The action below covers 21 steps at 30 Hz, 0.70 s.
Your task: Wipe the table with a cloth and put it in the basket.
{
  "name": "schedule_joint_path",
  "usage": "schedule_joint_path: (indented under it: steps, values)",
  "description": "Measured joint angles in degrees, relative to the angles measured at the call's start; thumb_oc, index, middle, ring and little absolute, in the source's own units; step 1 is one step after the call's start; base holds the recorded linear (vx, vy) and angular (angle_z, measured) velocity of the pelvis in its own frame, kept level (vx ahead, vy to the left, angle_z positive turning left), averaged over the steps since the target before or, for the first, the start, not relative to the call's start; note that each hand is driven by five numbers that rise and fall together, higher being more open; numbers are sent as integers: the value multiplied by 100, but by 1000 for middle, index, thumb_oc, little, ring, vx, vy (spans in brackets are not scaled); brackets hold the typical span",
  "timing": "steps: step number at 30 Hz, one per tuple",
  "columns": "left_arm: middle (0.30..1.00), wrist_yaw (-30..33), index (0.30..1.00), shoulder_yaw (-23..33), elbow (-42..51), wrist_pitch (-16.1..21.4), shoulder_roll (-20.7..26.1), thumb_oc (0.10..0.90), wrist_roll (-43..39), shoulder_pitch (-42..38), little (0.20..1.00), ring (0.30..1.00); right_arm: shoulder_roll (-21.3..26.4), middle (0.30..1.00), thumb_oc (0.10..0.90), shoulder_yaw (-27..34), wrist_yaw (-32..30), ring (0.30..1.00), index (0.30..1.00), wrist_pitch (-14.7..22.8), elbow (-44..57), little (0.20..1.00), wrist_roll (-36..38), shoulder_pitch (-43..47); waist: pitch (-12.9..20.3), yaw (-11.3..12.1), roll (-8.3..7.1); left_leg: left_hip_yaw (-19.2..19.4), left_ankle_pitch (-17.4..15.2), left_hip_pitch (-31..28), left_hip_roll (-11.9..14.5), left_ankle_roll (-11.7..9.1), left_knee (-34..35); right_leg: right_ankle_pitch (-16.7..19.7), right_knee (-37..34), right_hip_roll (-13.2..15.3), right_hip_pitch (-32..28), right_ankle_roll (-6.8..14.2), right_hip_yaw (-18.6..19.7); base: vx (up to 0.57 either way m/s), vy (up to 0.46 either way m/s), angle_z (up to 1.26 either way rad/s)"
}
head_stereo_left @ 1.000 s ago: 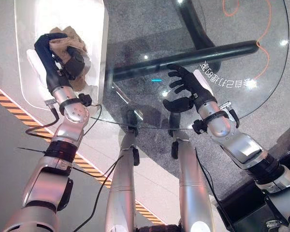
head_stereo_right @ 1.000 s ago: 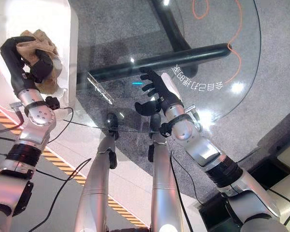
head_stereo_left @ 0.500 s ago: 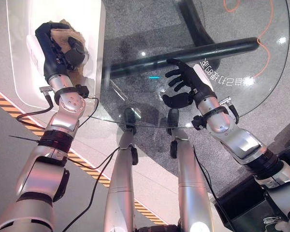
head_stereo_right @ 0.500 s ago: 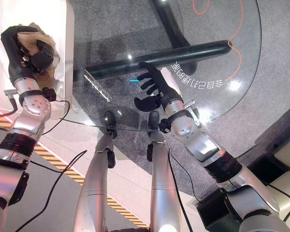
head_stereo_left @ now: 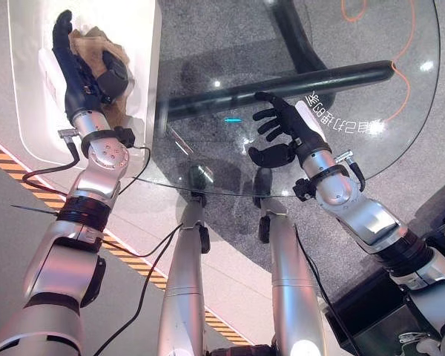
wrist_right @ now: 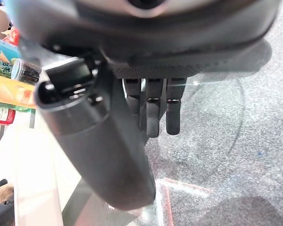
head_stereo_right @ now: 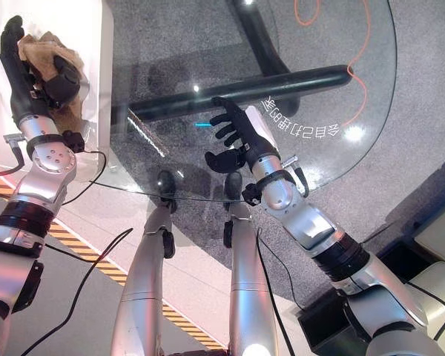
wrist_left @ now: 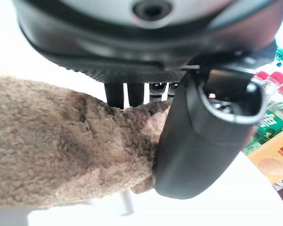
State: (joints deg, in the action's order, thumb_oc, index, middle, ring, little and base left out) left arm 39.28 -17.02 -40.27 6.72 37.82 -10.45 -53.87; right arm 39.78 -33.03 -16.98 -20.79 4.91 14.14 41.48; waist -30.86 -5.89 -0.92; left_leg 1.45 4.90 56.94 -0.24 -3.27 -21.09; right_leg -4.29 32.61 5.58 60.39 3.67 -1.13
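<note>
Over the last second the left hand (head_stereo_left: 81,70) had uncurled, its fingers straightening above the brown cloth (head_stereo_left: 100,48). Near the glass table's (head_stereo_left: 400,133) front edge the right hand (head_stereo_left: 285,133) hovered, fingers spread, holding nothing. Farther off, the cloth lay in the white basket (head_stereo_left: 30,111) (thumb against it), so fleece could snag and lift out on withdrawal.

Tan-brown fleecy cloth (head_stereo_left: 96,46) in the dark left hand (head_stereo_left: 78,70) over a white basket (head_stereo_left: 31,111); clear glass table (head_stereo_left: 356,96) on a black frame, grey speckled carpet (head_stereo_left: 230,30), orange line on the glass, yellow-black striped floor tape (head_stereo_left: 133,259).
</note>
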Motion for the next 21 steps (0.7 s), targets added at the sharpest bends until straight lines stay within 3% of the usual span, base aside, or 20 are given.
schedule_joint_path:
  steps: [8,16,21]
  values:
    - [900,-267,900,-4,-96,-268,76,800,-246,192,900,900,-205,900,800,-2,90,900,900,-2,-6,900,-53,-445,-3,-62,-85,7,1,-410,9,-1,42,16,-44,-4,-401,-2,0,-39,-56,-1]
    - [900,-711,900,101,-137,-220,56,800,-518,849,900,900,-205,900,800,25,109,900,900,-5,-21,900,-187,-933,-6,-48,-80,17,14,-1108,21,-14,317,11,-242,-14,-1052,-3,-9,-53,-76,-2]
    - [900,-914,900,649,-123,-109,-63,800,-922,1641,900,900,-202,900,800,144,189,900,900,16,-20,900,-403,-1329,-23,29,-68,14,26,-1779,37,-27,577,-10,-442,-29,-1692,-1,-21,-57,-83,-1]
